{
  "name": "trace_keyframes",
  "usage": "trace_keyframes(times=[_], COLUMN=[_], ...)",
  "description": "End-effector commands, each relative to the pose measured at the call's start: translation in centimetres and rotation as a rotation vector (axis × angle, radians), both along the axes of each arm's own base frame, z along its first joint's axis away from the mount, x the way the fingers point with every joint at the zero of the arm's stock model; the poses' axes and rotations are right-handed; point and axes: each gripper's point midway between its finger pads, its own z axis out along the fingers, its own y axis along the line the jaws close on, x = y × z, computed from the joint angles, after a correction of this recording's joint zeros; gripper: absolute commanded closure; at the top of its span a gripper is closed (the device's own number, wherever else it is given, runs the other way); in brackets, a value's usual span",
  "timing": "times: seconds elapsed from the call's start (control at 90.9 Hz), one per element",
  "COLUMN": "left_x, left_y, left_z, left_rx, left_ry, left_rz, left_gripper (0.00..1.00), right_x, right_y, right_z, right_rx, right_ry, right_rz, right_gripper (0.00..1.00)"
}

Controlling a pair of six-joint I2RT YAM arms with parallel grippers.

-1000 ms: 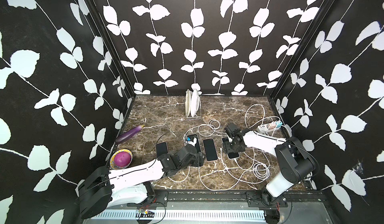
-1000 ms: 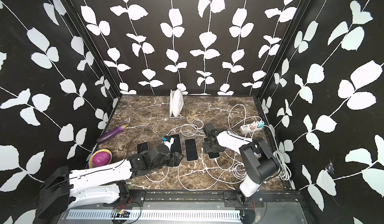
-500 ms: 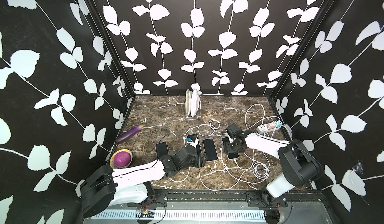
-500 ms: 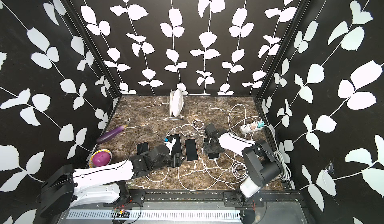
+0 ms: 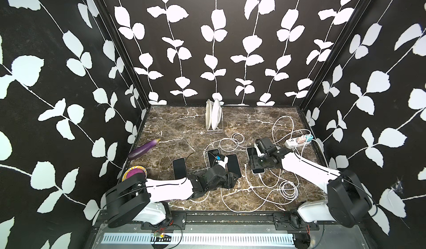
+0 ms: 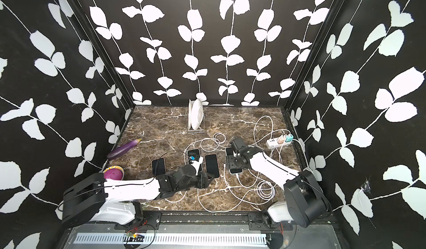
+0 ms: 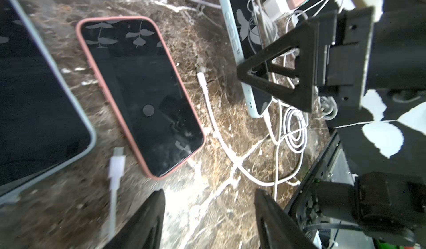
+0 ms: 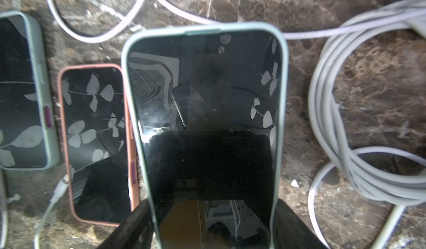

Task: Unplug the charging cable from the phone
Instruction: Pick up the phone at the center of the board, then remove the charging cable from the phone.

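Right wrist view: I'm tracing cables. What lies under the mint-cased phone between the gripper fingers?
A white cable passes beneath one end of the mint-cased phone, over the marble table. The phone covers that cable's middle stretch and one edge of the pink-cased phone.

Top pair: high at 6 o'clock, angled down toward 12, whole counter [image 5: 175, 121] shared. Wrist cameras: close over counter; both catch the pink-cased phone [image 7: 138, 93].

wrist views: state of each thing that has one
left gripper: open, empty
right gripper: shut on mint-cased phone
mint-cased phone: charging cable plugged in, screen dark
pink-cased phone: unplugged, lying flat, screen dark
loose cable plug: unplugged, lying beside pink-cased phone
power strip: adapters plugged in
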Motion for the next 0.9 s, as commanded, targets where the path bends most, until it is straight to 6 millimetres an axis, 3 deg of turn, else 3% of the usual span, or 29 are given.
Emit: trace_keyframes(times=[0.0, 0.231, 0.627, 0.891], left_x=[-0.6, -0.4, -0.6, -1.5], left_y=[-3.2, -4.8, -8.0, -8.5], left_z=[2.5, 3.1, 2.4, 3.6], left_rx=[-0.162, -0.267, -0.318, -0.267], left_ry=[-0.026, -0.013, 0.019, -0.07], left_rz=[-0.041, -0.035, -0.081, -0.115], left_gripper=[0.37, 0.38, 0.4, 0.38], right_x=[1.0, 1.1, 1.7, 2.4], right_y=[0.7, 1.1, 0.7, 0.8], right_z=[2.2, 3.5, 5.5, 6.5], right_rx=[0.062, 0.12, 0.116, 0.123], right_ry=[-0.069, -0.109, -0.17, -0.177], right_rz=[-0.034, -0.048, -0.058, -0.097], right_gripper=[1.0, 1.0, 1.0, 1.0])
